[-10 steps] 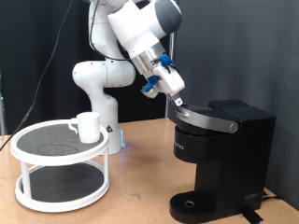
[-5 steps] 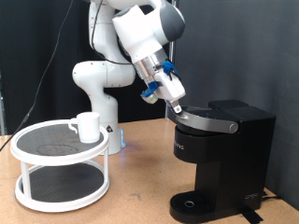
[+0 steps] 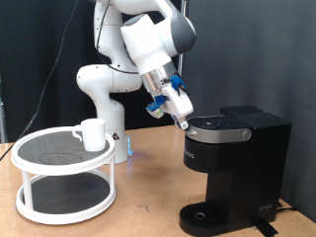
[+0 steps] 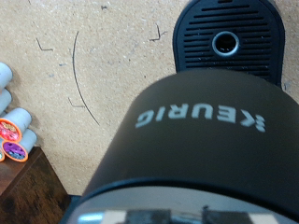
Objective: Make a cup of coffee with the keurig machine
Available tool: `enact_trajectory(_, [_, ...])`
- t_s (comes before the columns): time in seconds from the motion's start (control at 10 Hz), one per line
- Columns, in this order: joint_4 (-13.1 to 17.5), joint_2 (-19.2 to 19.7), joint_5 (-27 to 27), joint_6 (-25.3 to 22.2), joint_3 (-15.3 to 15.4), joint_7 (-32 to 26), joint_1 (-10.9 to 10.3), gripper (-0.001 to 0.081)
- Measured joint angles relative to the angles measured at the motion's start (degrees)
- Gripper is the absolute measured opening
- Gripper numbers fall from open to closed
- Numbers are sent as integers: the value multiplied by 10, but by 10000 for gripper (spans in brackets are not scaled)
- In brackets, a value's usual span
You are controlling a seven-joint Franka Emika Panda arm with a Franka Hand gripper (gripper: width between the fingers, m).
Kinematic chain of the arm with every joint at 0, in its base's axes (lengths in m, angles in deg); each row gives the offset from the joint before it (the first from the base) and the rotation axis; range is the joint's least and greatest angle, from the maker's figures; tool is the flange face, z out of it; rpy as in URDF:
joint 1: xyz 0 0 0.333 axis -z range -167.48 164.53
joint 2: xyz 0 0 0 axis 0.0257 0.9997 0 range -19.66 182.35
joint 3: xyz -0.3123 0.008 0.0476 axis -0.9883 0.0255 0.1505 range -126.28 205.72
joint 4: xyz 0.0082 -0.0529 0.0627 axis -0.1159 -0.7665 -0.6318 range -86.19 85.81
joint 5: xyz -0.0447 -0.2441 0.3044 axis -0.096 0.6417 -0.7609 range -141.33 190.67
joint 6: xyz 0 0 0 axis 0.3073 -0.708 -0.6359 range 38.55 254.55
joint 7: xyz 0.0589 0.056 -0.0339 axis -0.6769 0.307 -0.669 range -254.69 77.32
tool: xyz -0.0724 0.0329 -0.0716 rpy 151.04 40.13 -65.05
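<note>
We see the white robot arm (image 3: 123, 59) filling the upper middle of the exterior view, bent down toward the right. At the lower right stands the keurig machine (image 3: 237, 168), its rounded lid (image 3: 219, 125) lying flat and closed on the body; the wrist view looks straight down its black front, where the brand name reads upside down, and onto its round drip base (image 4: 227, 42) with a slotted grate and a central hole, which holds nothing. The gripper (image 3: 182, 120) sits at the front left edge of that lid, tip touching or just above it; we cannot tell how far, if at all, its fingers are parted, and we see nothing between them. At the lower left of the exterior view stands a white two-tier round rack (image 3: 64, 178) with dark mesh shelves. The cup (image 3: 92, 132) stands upright on the upper shelf near its right rim, well apart from the machine; we cannot see what is inside it. The lower shelf shows nothing on it. At the left edge of the wrist view several small coffee pods (image 4: 14, 140) lie clustered on the wooden table (image 4: 84, 93), some white, some with orange and purple tops.
</note>
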Motion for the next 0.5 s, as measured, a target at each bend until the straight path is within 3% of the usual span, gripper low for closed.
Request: enact_trajectory(0.5, [1, 5, -4, 8, -1, -3, 0, 0])
